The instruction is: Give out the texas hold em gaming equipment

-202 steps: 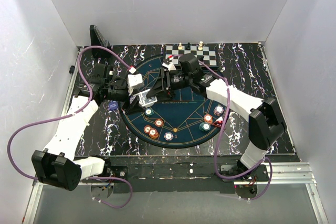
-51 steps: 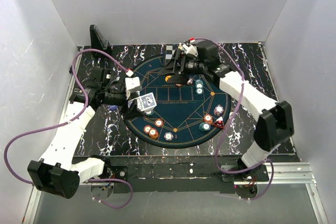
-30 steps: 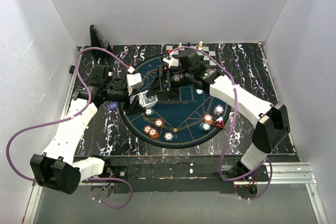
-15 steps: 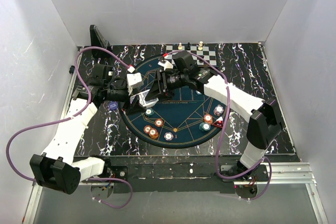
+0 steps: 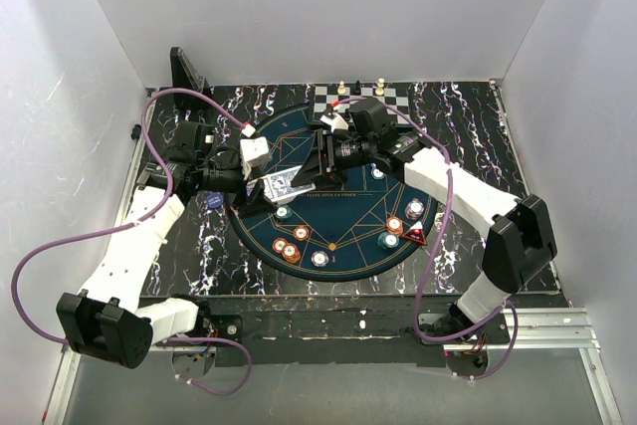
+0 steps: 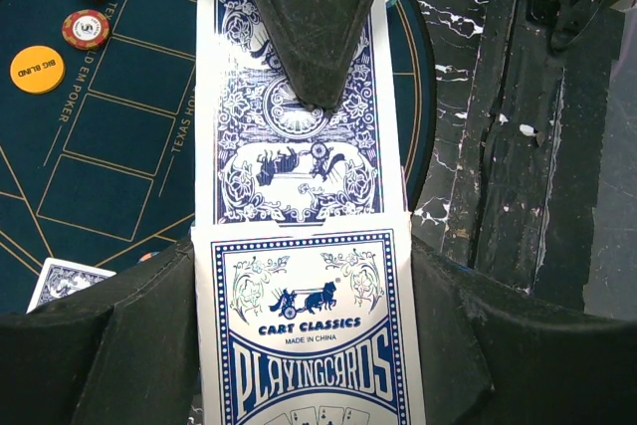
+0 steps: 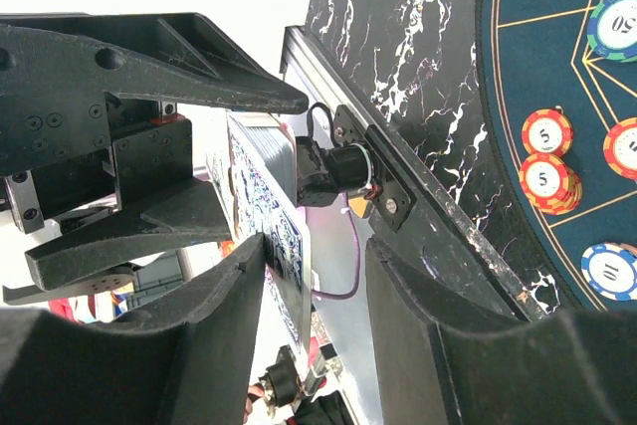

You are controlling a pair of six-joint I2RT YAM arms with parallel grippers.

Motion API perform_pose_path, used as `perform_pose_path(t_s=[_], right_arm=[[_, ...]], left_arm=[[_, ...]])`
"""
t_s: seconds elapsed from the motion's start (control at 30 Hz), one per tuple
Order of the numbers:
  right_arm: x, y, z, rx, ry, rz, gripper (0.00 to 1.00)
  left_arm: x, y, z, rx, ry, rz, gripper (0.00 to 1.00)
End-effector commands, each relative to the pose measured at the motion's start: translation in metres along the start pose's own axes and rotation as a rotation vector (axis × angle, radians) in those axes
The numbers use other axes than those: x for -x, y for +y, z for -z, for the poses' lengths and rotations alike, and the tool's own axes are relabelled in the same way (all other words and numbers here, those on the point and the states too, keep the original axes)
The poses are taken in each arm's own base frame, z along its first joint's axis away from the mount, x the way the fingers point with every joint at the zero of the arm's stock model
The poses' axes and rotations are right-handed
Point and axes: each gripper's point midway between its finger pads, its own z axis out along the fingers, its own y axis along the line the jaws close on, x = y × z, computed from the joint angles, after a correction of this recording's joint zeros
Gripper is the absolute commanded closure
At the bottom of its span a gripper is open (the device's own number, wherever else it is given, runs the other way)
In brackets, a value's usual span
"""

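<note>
My left gripper (image 5: 261, 184) is shut on a white-and-blue playing-card box (image 6: 304, 335), held above the left part of the mat. A blue-backed card (image 6: 289, 136) sticks out of the box. My right gripper (image 5: 305, 172) faces the box with its jaws open around this card. One right fingertip (image 6: 304, 37) lies on the card's back. In the right wrist view the card (image 7: 279, 246) rests against one finger (image 7: 214, 325), with a gap to the other. Poker chips (image 5: 290, 251) and a red triangular marker (image 5: 415, 235) lie on the mat. A yellow disc (image 6: 37, 68) shows in the left wrist view.
The round dark-blue mat (image 5: 348, 208) fills the middle of the black marbled table. The chessboard (image 5: 366, 99) with pieces is at the back. A black stand (image 5: 186, 72) is at the back left. A blue disc (image 5: 214, 200) lies left of the mat. Another card (image 6: 65, 281) lies on the mat.
My right gripper came back from the far side of the mat to the card box, then shifted slightly right. The left gripper has kept hold of the box.
</note>
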Motion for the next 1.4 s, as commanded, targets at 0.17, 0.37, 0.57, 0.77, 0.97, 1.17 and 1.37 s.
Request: perform_pose_path(t_s=[0.17,0.37,0.57,0.77,0.97,1.17,1.37], right_arm=[[0.003,0.008,0.023,0.015,-0.051,0.03,0.55],[0.002,0.017,0.034,0.014,-0.062,0.039,0.65],[0.005,0.013,0.047,0.005,-0.084,0.027,0.68],[0.01,0.019,0.059,0.035,-0.105,0.024,0.7],[0.01,0.027,0.062,0.059,-0.082,0.026,0.69],[0.008,0.038,0.07,0.098,-0.073,0.044,0.67],[0.006,0.05,0.077,0.122,-0.075,0.063,0.66]], left_arm=[[0.027,-0.004,0.009,0.007,-0.079,-0.072,1.0],[0.028,-0.004,0.009,0.007,-0.081,-0.074,1.0],[0.029,-0.004,0.01,0.01,-0.084,-0.079,1.0],[0.026,-0.006,0.01,0.007,-0.082,-0.074,1.0],[0.026,-0.008,0.009,0.002,-0.089,-0.06,1.0],[0.02,-0.012,0.006,-0.009,-0.09,-0.012,1.0],[0.016,-0.012,0.003,-0.013,-0.096,0.012,1.0]])
